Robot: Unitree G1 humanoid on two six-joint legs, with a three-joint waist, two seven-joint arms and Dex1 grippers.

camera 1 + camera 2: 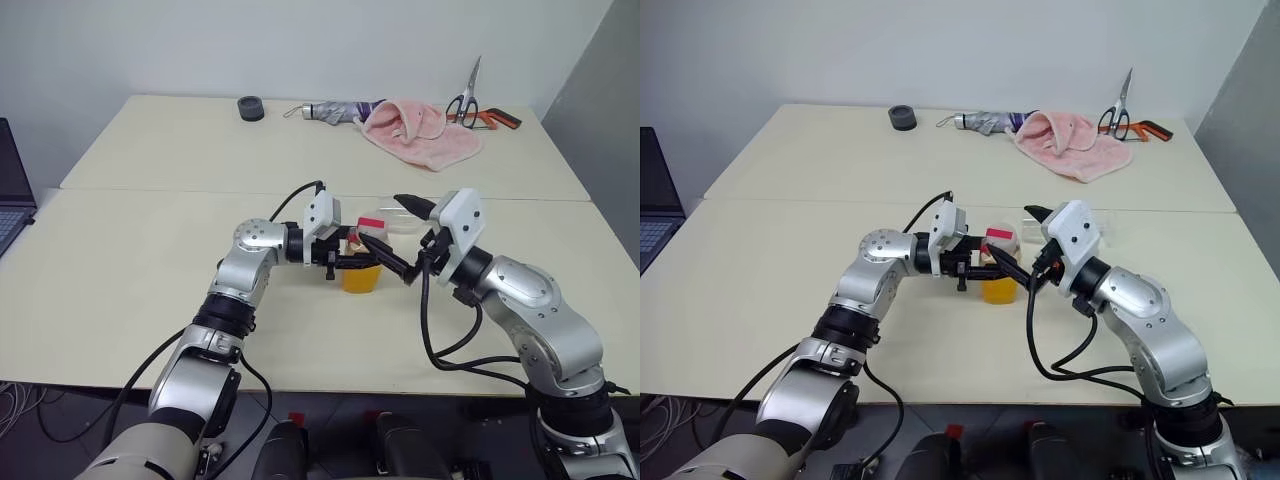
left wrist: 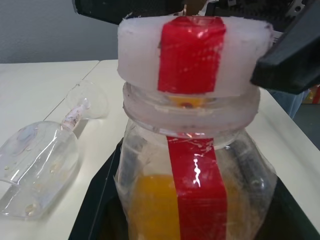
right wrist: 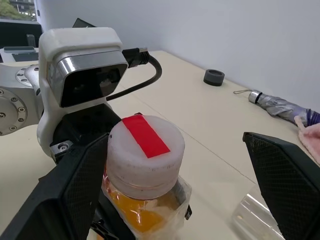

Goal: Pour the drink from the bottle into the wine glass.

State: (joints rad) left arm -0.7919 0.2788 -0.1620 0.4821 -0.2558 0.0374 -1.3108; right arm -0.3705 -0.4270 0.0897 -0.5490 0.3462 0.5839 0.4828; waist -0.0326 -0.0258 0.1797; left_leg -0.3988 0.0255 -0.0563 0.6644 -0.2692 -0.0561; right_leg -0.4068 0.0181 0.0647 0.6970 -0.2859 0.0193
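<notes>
Fingers of the left gripper [image 1: 362, 262] clamp the bottle [image 1: 364, 262] upright above the table [image 1: 130, 270], forearm level. Right gripper [image 3: 175, 165], fully spread, straddles its cap [image 3: 145, 152]; wine glass [image 2: 42, 162] lies beside.

pale cream table [image 1: 150, 260], two tops butted together, a seam running across between them. far top: dark round ring [image 1: 251, 108] near the back edge, folded grey umbrella [image 1: 335, 110] beside a crumpled pink towel [image 1: 420, 130], scissors [image 1: 466, 100] just past the towel. near top: wine glass [image 2: 42, 160] lying on its side, bowl empty. laptop [image 1: 12, 190] at the left edge.
</notes>
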